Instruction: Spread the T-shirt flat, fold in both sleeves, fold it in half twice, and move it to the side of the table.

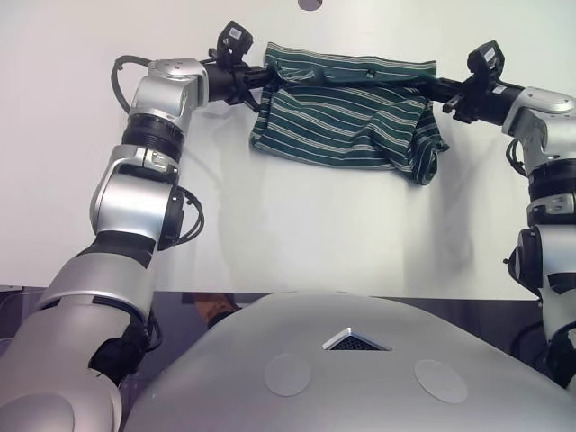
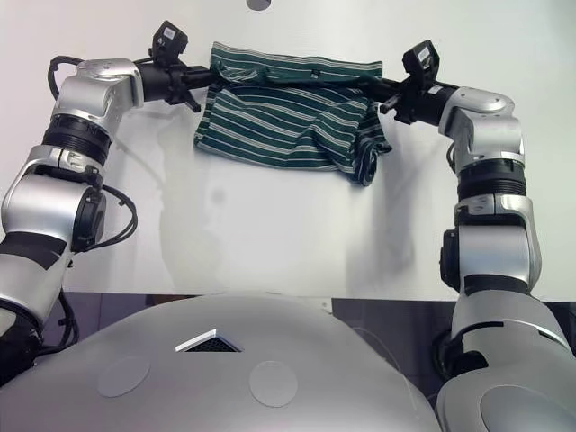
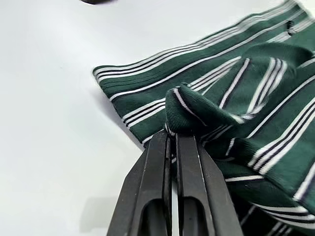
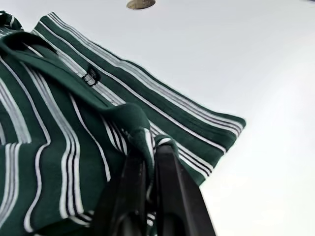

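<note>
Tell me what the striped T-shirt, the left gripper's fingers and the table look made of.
T-shirt: soft knit fabric, probably cotton, matte; it drapes and creases, with a ribbed-looking edge. Left gripper's fingers: hard black plastic or coated metal, satin sheen. Table: smooth white laminate-like top, faintly glossy.

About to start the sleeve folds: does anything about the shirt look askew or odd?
Yes. The T-shirt is not flat: it is stretched between the left end effector and right end effector, both shut on its far edge, rumpled across the middle, with a twisted wad of fabric poking out at its near right corner.
</note>
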Available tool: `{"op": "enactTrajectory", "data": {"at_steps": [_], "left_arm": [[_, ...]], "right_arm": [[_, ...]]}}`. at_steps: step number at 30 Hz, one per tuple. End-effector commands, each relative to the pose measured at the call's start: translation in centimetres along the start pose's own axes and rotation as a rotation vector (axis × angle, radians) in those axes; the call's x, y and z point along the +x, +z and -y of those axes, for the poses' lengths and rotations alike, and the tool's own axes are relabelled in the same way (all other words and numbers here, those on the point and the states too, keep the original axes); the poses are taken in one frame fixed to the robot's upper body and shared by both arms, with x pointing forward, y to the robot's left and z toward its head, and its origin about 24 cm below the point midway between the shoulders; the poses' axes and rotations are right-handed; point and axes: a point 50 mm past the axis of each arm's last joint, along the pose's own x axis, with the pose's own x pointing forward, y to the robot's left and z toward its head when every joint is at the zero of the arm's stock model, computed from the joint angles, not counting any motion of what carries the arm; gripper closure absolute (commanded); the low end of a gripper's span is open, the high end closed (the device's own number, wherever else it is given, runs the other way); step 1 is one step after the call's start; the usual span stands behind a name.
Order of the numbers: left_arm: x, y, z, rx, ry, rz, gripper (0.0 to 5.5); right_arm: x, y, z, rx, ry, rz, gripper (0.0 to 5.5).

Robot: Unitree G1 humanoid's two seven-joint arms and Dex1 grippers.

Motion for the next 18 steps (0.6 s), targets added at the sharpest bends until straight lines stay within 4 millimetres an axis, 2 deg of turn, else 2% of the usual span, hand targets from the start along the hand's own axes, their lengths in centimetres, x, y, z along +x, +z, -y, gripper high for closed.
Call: {"op": "enactTrajectory", "data": {"at_steps": [1,2,3,7,10,12,14,15,16,18], "left_arm": [[0.2,1.0,-0.5,-0.003,0.055,0.034,5.50],[0.3,0.9,-0.5,-0.011,0.056,0.035,5.21],[0.4,0.8,-0.4,-0.016,0.055,0.037,5.19],[0.8,1.1,-0.6,-0.042,0.143,0.092,4.62],[0.5,0.9,-1.1,-0.017,0.229,0.133,4.62],[0.4,1.4,-0.6,0.061,0.194,0.194,4.62],[0.1,2.1,1.7,0.165,-0.012,0.297,4.76],[-0.3,1.8,3.5,0.212,-0.161,0.314,4.87],[-0.8,1.3,5.1,0.238,-0.285,0.307,5.04],[-1.9,-1.2,7.2,0.304,-0.446,0.158,5.39]], "right_arm": [[0.8,0.5,0.3,-0.011,-0.037,0.026,5.50],[1.0,0.6,0.3,-0.005,-0.046,0.035,5.50],[1.1,0.7,0.3,0.005,-0.051,0.046,5.50],[1.9,2.1,0.3,0.046,-0.086,0.140,4.75],[2.2,2.6,0.4,0.063,-0.160,0.209,4.75],[2.2,2.8,0.6,0.068,-0.205,0.245,4.75],[1.8,3.1,0.6,0.002,-0.210,0.273,4.72],[1.7,2.9,-0.1,-0.082,-0.140,0.252,4.72],[1.6,2.4,-0.8,-0.159,-0.075,0.214,4.72],[1.6,0.5,-1.6,-0.310,-0.004,0.077,5.04]]}}
